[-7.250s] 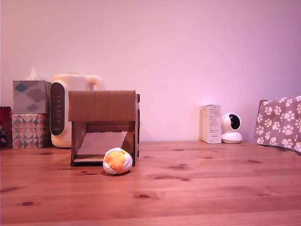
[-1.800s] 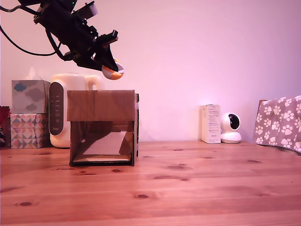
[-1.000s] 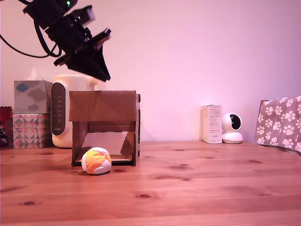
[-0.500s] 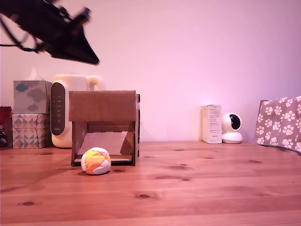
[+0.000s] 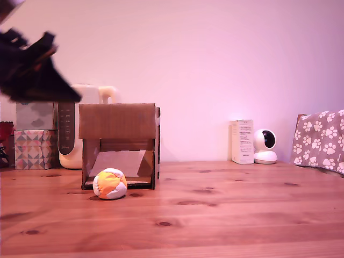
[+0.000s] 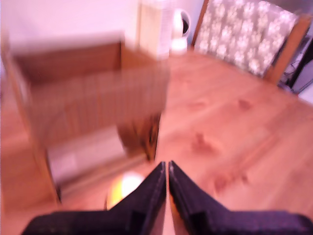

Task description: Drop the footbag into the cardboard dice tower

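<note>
The footbag (image 5: 110, 184), a small white and orange-yellow ball, lies on the wooden table just in front of the cardboard dice tower's (image 5: 118, 141) lower opening, toward its left side in the exterior view. My gripper (image 5: 75, 98) hangs as a dark blur up at the exterior view's left, higher than the tower's top and apart from it. In the wrist view the black fingers (image 6: 151, 188) lie together with only a thin slit between them and nothing held, so my gripper (image 6: 166, 165) is shut. Below them the footbag (image 6: 122, 188) shows as a blurred bright spot beside the blurred tower (image 6: 93, 93).
A cream kettle-like appliance (image 5: 69, 134) and stacked patterned tissue boxes (image 5: 33, 149) stand behind the tower at the exterior view's left. A white box (image 5: 242, 141), a small white camera (image 5: 264, 146) and a paw-print cloth (image 5: 321, 140) are at the right.
The arm has swung left and lower in the exterior view. The footbag, held above the tower 1.8 s ago, has lain still at the tower's opening over the last second.
</note>
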You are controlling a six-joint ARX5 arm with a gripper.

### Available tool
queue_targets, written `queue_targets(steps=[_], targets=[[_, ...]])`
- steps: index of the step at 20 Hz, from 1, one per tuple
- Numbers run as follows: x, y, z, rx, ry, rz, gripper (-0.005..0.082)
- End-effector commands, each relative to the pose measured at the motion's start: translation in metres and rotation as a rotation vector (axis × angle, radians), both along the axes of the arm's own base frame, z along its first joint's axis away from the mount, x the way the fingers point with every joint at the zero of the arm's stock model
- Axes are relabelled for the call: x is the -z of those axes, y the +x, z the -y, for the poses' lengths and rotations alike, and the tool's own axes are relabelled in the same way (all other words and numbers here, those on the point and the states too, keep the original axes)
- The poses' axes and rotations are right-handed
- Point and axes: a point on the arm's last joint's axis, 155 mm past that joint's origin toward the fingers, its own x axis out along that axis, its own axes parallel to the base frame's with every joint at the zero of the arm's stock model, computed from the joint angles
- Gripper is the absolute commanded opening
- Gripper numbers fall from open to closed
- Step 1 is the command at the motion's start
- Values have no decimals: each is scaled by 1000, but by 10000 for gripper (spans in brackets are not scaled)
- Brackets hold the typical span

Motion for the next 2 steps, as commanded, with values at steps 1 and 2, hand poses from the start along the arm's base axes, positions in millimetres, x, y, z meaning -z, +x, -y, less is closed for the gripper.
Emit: queue_targets(steps=[1,2], targets=[[-4,-8,-3,-7,-16,23,-19],[-6,-12,-4,-9,-24,30,-19]])
